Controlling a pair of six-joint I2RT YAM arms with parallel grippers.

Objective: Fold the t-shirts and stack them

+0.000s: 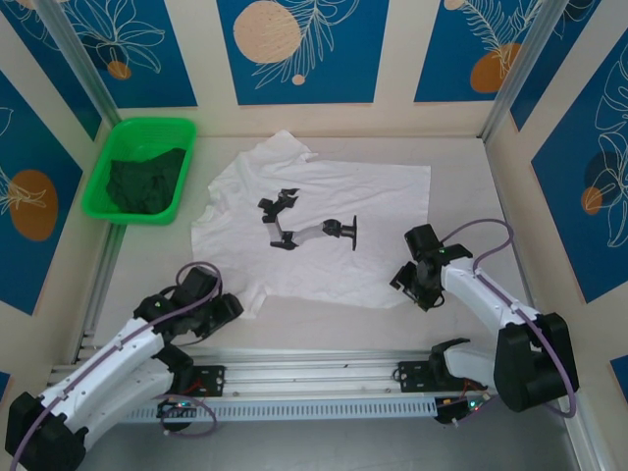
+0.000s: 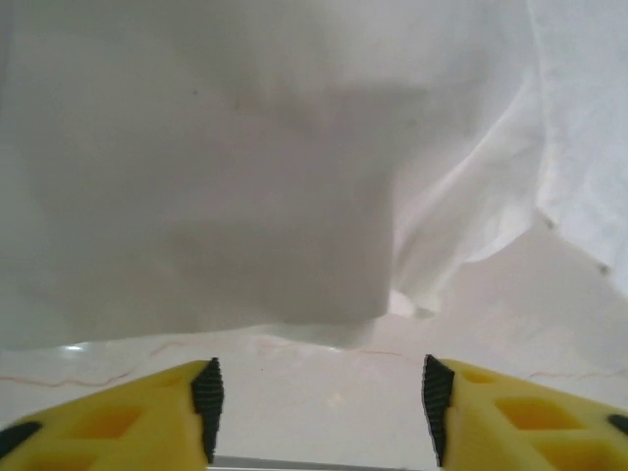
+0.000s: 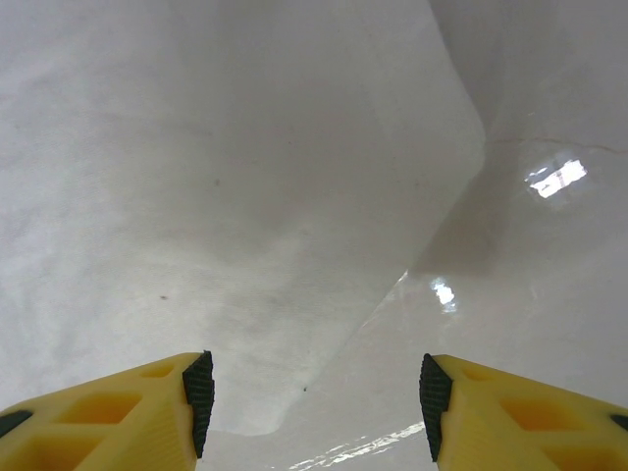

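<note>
T-shirt [image 1: 378,211], white with black print [image 1: 312,229], lies flat; left pincer [image 2: 319,397] and right pincer [image 3: 314,402] gape released.

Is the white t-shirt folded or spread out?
Spread out: the white t-shirt lies open on the table, chest print up, both sleeves out, body not folded over.

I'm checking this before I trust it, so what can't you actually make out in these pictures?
Top view: the dark green t-shirt lies bunched in the tray; its folds and the tray walls hide its shape.
Top view: the left hand hides the near left edge of the white t-shirt.
Top view: the chest print is too small for detail.
Wrist views: picture edges cut the white t-shirt off.
</note>
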